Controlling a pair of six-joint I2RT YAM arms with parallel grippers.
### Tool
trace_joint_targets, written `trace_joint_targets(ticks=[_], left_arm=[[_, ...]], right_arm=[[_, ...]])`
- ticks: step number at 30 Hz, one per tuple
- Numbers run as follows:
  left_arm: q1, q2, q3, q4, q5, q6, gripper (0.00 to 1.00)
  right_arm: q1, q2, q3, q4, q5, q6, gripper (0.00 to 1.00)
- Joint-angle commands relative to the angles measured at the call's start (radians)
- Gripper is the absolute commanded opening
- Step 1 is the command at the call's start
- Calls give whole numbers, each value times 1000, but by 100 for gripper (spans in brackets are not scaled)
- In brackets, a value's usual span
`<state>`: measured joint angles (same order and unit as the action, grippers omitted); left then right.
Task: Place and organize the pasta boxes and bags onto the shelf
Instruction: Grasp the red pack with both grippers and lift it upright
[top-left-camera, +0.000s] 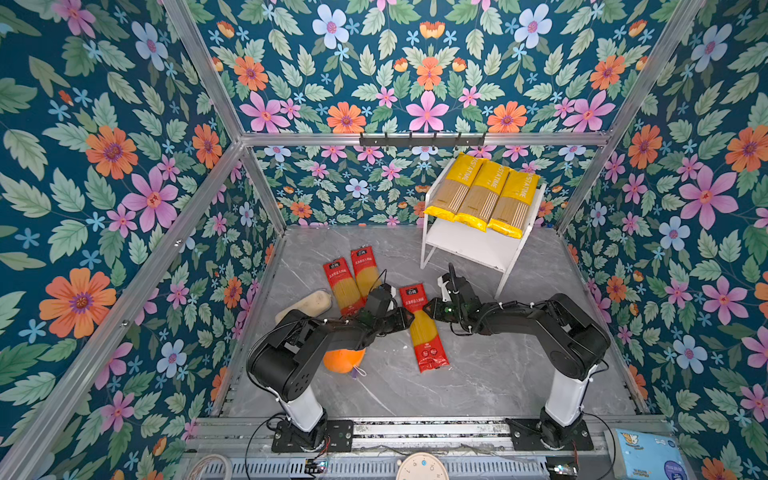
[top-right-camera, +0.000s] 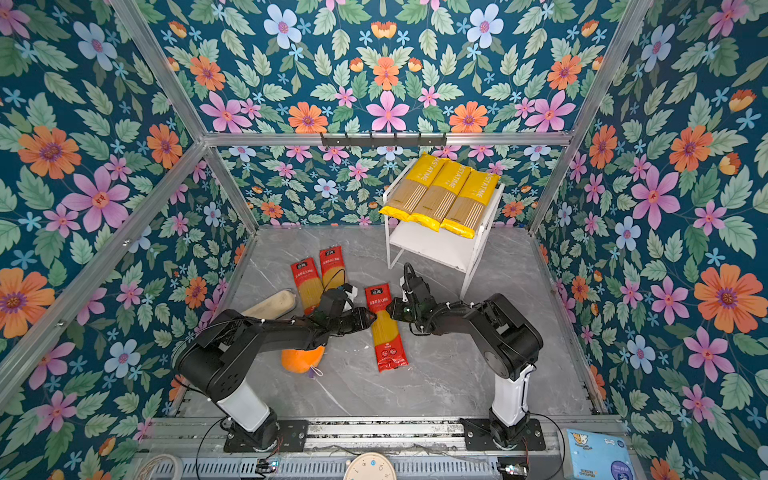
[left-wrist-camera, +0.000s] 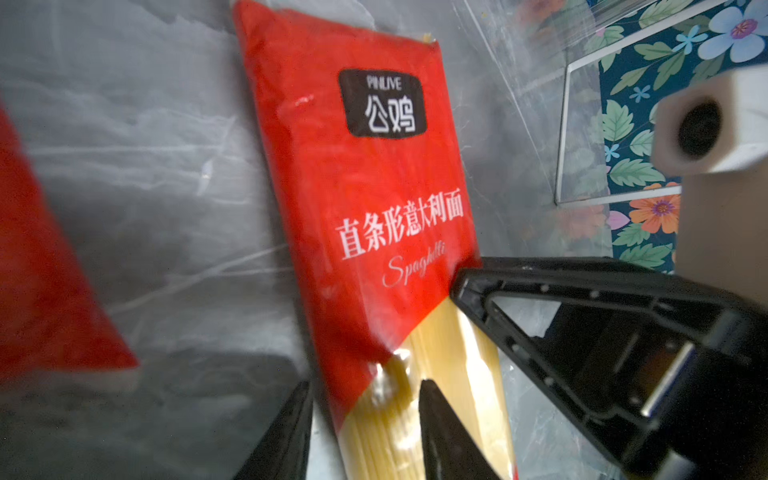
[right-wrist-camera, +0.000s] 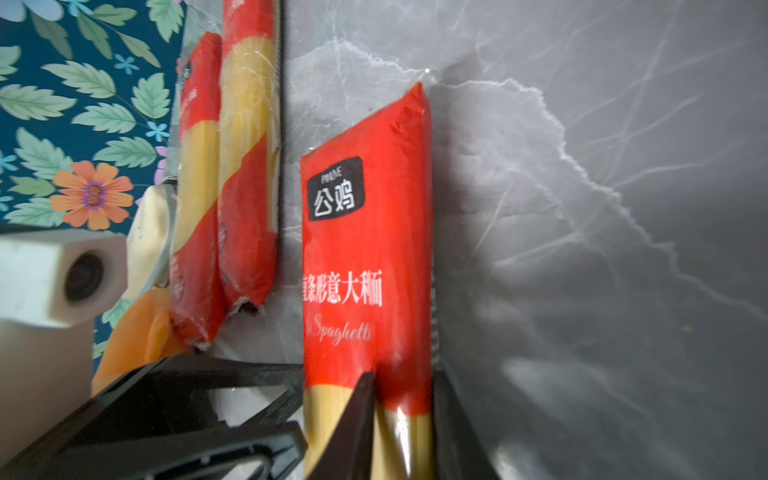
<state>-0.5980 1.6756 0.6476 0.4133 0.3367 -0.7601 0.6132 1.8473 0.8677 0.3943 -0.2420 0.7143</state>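
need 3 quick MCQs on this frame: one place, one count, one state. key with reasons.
1. Where are the yellow flat spaghetti packs?
A. on the top board of the white two-tier shelf
B. on its lower board
C. under it

2. How many red-ended clear-middled spaghetti packs lie on the grey marble-look table?
A. one
B. two
C. three

3. How do the yellow packs lie?
A. stacked in a pile
B. flat, side by side
C. standing on end

Key:
1 A: in both top views they cover the top board.
2 C: two lie side by side, one lies apart.
3 B: they form one layer, long edges adjoining.
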Motion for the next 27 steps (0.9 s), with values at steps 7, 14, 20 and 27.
trace_joint_targets(ticks=[7, 14, 20, 27], left_arm=[[21, -100, 18, -51, 25, 58, 46], [73, -230, 1, -31, 98, 177, 52], [121, -326, -127, 232, 200, 153, 63], [119, -316, -188, 487, 306, 66, 76]], right_arm=[[2, -84, -92, 246, 10, 12, 3], [2, -179, -135, 369, 21, -62, 0], [1, -290, -154, 461, -22, -149, 0], [1, -407, -131, 513, -127, -189, 0]])
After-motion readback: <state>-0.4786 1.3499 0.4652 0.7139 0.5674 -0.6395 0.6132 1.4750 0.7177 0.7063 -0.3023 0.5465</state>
